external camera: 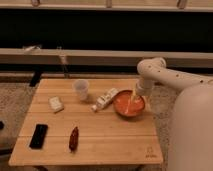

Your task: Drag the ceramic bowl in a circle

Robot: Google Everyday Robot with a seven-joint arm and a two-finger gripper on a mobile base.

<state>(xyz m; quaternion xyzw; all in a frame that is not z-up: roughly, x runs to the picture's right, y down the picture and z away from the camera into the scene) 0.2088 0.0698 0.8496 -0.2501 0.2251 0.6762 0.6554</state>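
Observation:
The ceramic bowl (121,106), round, shallow and glossy orange-red, sits on the right side of the wooden table (107,145). My white arm comes in from the right and bends down over the bowl. The gripper (133,102) hangs above the bowl on its right half, well clear of the inner surface. A pale streak runs down inside the bowl below the gripper.
A translucent plastic cup (81,89) stands left of the bowl. A white bottle (105,99) lies on its side, almost touching the bowl's left rim. Further left are a white packet (56,104), a black phone (38,135) and a dark red object (74,138). My white base (192,135) stands beside the table's right edge.

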